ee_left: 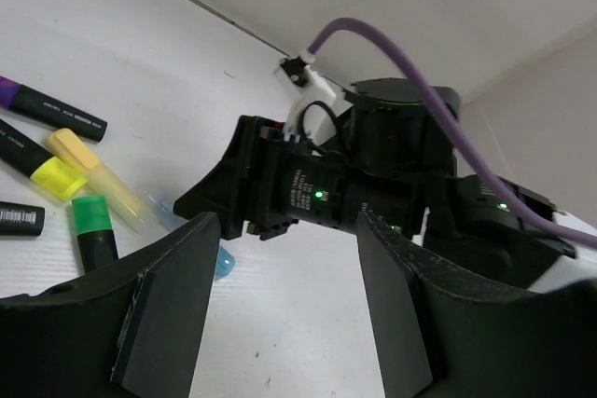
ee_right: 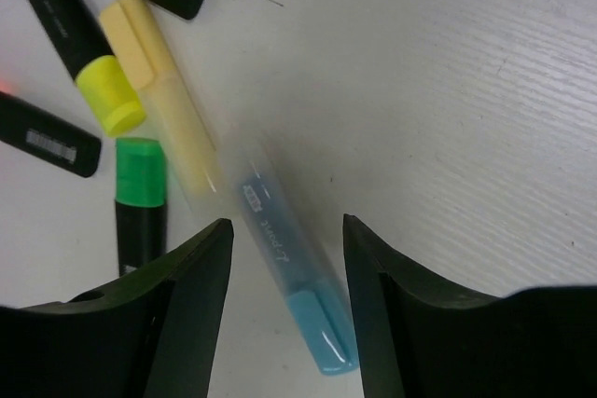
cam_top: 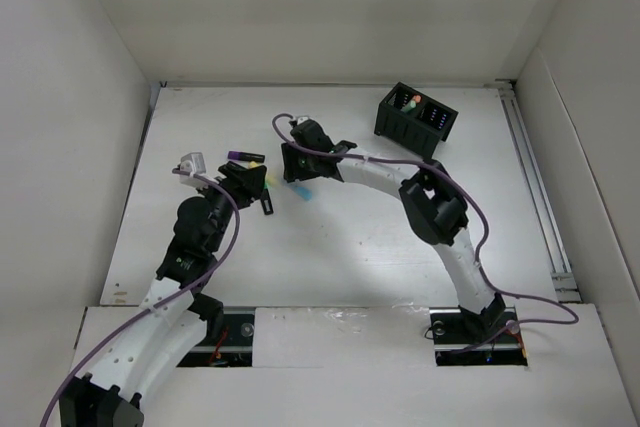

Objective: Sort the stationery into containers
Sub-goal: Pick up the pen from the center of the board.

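My right hand (ee_right: pixel 284 235) hangs low over the bench (ee_right: pixel 466 90) with its 2 fingers apart. A blue pen (ee_right: pixel 297 272) lies flat on the bench between them, slanted, and as far as I can see it touches neither finger. Just beside its clear end lies a pale yellow highlighter (ee_right: pixel 163 109), and past that are a black pen with a yellow cap (ee_right: pixel 79 53) and a black pen with a green cap (ee_right: pixel 140 198). My left hand (ee_left: pixel 284 230) also stands apart and holds nothing. It faces my right arm (ee_left: pixel 373 174) from close by, with the same cluster of pens to its left, a purple-capped pen (ee_left: pixel 51 107) among them. From above, the pens sit near the middle of the bench, between my 2 hands. The black organiser box (cam_top: pixel 415 119) stands well apart from them at the far right, with coloured tips (cam_top: pixel 409 103) showing in 1 compartment.
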`<state>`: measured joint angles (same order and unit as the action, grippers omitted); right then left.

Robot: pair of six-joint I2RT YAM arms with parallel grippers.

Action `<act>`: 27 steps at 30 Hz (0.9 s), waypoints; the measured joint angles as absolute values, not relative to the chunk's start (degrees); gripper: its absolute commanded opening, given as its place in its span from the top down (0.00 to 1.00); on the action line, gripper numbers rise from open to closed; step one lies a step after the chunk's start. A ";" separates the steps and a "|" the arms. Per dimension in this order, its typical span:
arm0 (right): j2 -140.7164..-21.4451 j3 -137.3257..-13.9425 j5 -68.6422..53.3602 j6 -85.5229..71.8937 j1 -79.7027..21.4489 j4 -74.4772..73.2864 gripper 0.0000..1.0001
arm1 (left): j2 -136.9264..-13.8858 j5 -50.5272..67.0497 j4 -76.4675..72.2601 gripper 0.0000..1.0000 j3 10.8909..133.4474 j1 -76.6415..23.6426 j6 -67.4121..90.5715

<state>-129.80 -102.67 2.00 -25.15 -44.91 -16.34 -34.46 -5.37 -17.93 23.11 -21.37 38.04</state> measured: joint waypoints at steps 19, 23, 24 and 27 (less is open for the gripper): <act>-128.99 -98.13 13.32 -28.84 -46.04 -16.91 0.83 | -35.46 -4.29 -18.17 0.43 23.11 -21.37 38.06; -125.60 -93.19 13.80 -30.74 -43.90 -16.64 0.53 | -35.59 -3.49 -18.20 0.43 23.11 -21.37 38.06; -125.27 -92.75 13.93 -31.18 -43.33 -16.84 0.49 | -35.68 -3.16 -18.22 0.43 23.11 -21.37 38.06; -125.25 -92.90 14.57 -31.51 -41.87 -17.17 0.48 | -36.05 -3.05 -18.41 0.43 23.11 -21.37 38.06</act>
